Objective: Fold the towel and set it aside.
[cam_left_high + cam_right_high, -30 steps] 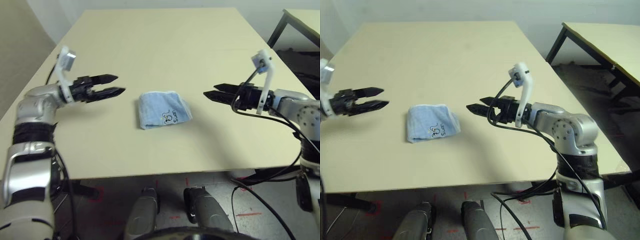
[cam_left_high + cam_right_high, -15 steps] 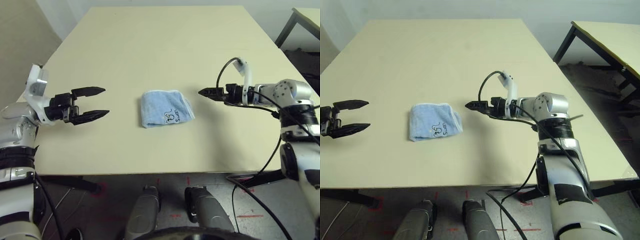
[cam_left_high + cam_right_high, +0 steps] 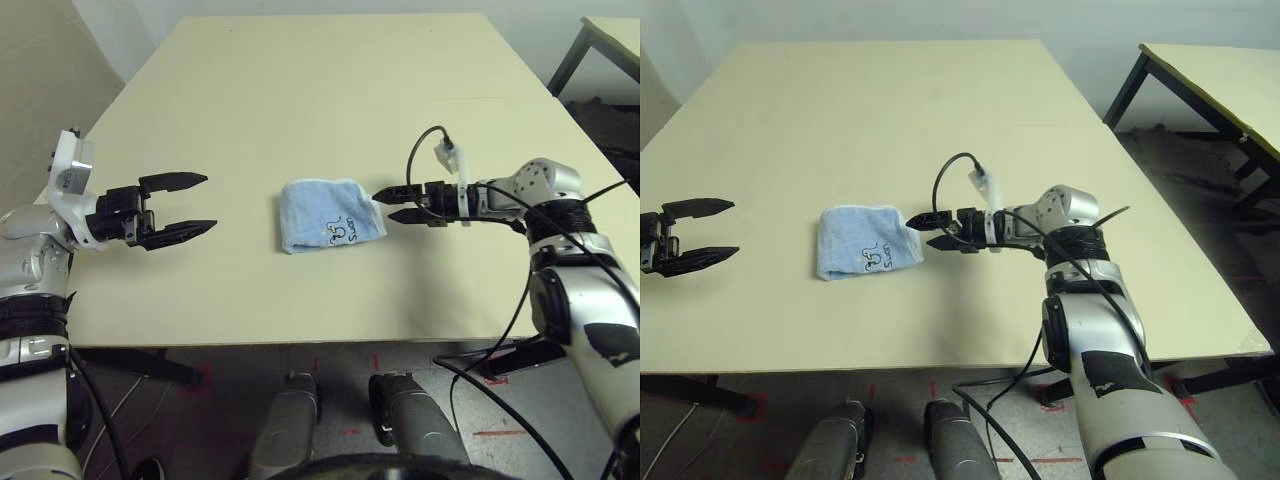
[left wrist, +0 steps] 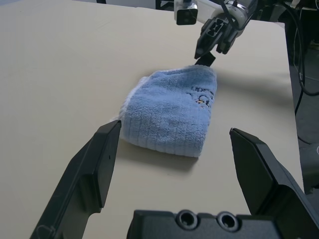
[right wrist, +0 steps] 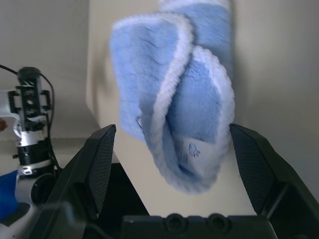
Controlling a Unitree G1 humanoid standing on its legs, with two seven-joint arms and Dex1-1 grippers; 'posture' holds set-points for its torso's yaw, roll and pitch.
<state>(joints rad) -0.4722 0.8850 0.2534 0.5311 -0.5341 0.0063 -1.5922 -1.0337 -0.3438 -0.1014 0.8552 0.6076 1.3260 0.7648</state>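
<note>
The towel (image 3: 328, 215) is a small light-blue bundle, folded over, lying mid-table with a dark embroidered motif on top. My right gripper (image 3: 385, 205) is open and low over the table, its fingertips right at the towel's right edge. In the right wrist view the towel (image 5: 174, 94) sits between the open fingers (image 5: 99, 159), showing its white-edged layers and a white label (image 5: 194, 149). My left gripper (image 3: 210, 202) is open with nothing in it, well to the left of the towel and apart from it. From the left wrist the towel (image 4: 172, 117) lies ahead, with the right gripper (image 4: 209, 47) behind it.
The beige table (image 3: 300, 80) stretches far back beyond the towel. A second table (image 3: 1210, 80) with black legs stands off to the right. A black cable (image 3: 425, 145) loops above my right wrist. The table's front edge (image 3: 300, 345) is near.
My right gripper has moved left, from well right of the towel up to its right edge. My left gripper has drawn back left and then stayed put. The towel has not moved.
</note>
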